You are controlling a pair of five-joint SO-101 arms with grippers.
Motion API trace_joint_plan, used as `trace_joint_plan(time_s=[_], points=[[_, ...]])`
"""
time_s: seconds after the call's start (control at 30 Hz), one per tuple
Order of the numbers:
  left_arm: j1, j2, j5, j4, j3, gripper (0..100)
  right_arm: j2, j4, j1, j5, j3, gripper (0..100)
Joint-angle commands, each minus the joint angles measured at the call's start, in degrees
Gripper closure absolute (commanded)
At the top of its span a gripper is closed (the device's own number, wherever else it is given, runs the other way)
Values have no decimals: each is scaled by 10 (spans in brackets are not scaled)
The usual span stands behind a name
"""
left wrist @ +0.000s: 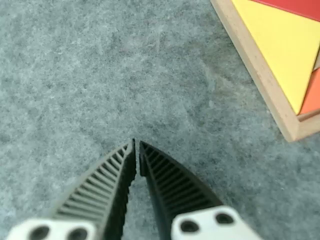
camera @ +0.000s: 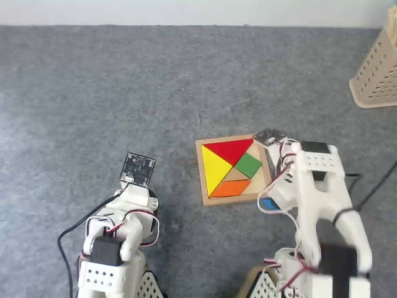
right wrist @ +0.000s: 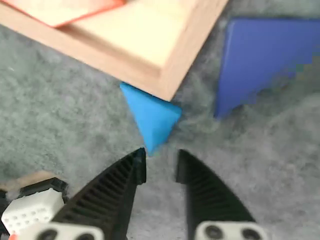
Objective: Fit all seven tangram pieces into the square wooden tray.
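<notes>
The square wooden tray (camera: pixel 201 174) lies right of the table's middle and holds a red triangle (camera: pixel 231 151), a yellow triangle (camera: pixel 215 169), a green square (camera: pixel 248 165) and an orange piece (camera: pixel 229 188). In the right wrist view, a light blue triangle (right wrist: pixel 152 117) lies on the carpet against the tray's corner (right wrist: pixel 165 55). A dark blue piece (right wrist: pixel 260 60) lies beside it, outside the tray. My right gripper (right wrist: pixel 161 159) is open by a narrow gap, just short of the light blue triangle's tip. My left gripper (left wrist: pixel 136 145) is shut over bare carpet, left of the tray (left wrist: pixel 255 65).
A cream perforated basket (camera: pixel 375 68) stands at the far right edge. Grey carpet covers the table. The right arm (camera: pixel 316 180) hangs over the tray's right side. Cables trail from both arm bases near the front edge.
</notes>
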State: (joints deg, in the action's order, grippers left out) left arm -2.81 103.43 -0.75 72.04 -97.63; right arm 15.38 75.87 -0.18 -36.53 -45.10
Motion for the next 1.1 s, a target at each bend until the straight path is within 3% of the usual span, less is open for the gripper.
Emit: trace_joint_plan(time_s=[0.0, 0.13, 0.23, 0.6, 0.97, 1.07], points=[[-4, 12, 4, 4, 11, 988, 100, 28, -8, 0, 17, 805], [-4, 12, 4, 4, 11, 988, 130, 43, -82, -47, -3, 790], [-4, 12, 4, 4, 11, 988, 97, 36, -122, -24, -2, 790], [-4, 12, 4, 4, 11, 988, -65, -59, -71, -60, 12, 790], [-4, 12, 4, 4, 11, 988, -87, -108, -73, -56, 18, 795], [-4, 12, 4, 4, 11, 988, -87, -108, -75, -57, 18, 853]])
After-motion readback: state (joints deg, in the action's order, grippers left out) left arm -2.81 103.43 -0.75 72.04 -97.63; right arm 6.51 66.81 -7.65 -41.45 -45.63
